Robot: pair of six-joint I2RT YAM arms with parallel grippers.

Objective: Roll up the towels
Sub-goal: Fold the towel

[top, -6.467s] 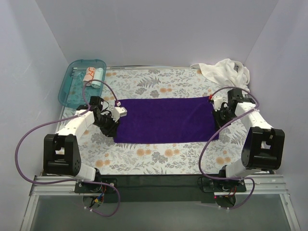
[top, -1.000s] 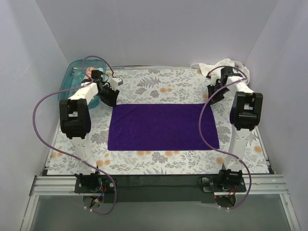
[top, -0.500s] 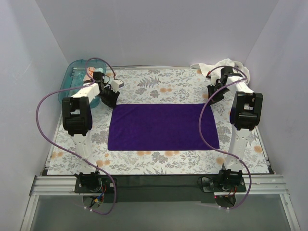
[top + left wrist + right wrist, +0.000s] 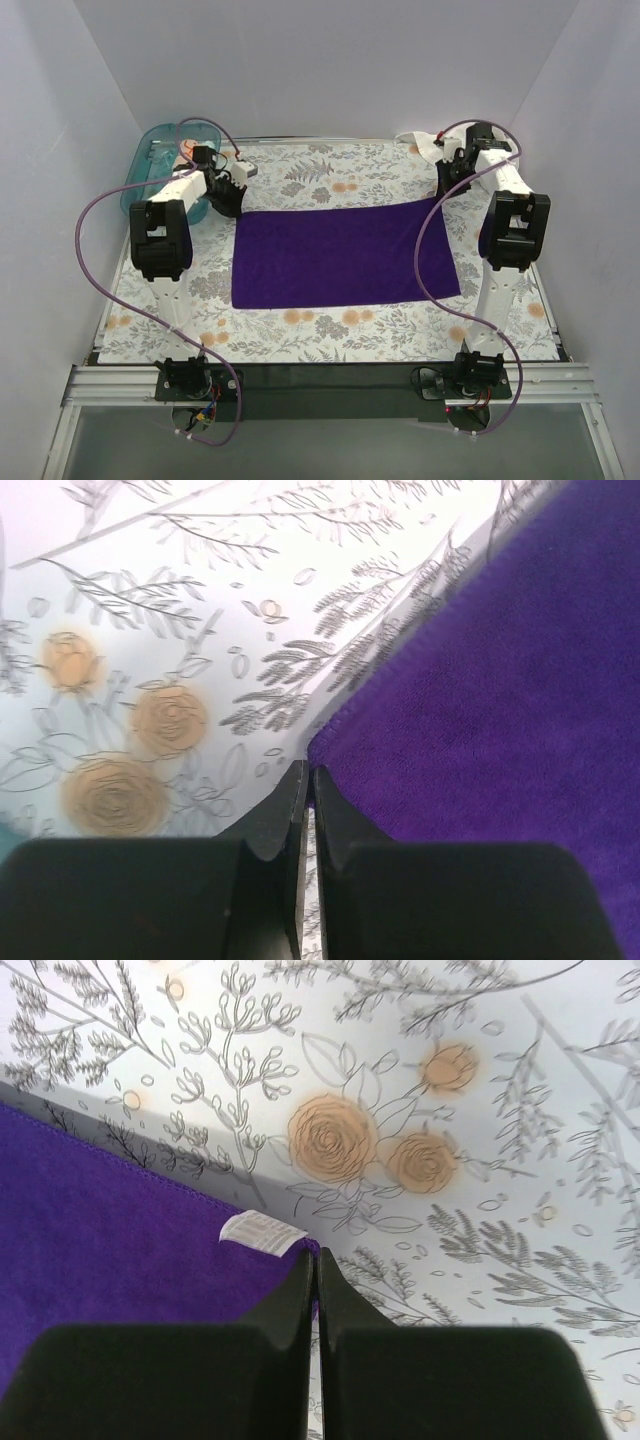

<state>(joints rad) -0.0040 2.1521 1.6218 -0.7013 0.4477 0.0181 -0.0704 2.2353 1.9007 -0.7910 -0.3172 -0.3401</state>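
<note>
The dark purple towel point(image 4: 345, 255) lies spread flat in the middle of the floral sheet. My left gripper point(image 4: 232, 204) is shut on its far left corner; in the left wrist view the closed fingertips point(image 4: 308, 778) pinch the corner of the purple towel point(image 4: 500, 680). My right gripper point(image 4: 441, 191) is shut on the far right corner; in the right wrist view the closed tips point(image 4: 316, 1260) pinch the purple towel point(image 4: 100, 1210) next to its white label point(image 4: 262, 1231). The white towel point(image 4: 425, 144) is bunched at the back right, partly hidden by the right arm.
A teal translucent tray point(image 4: 150, 170) stands at the back left, behind the left arm, which hides most of its contents. The floral sheet point(image 4: 330, 170) covers the table. White walls close in the left, back and right sides.
Both grippers have closed on the far corners. The towel has shifted a little to the right and toward the back, and the right gripper has moved farther back.
</note>
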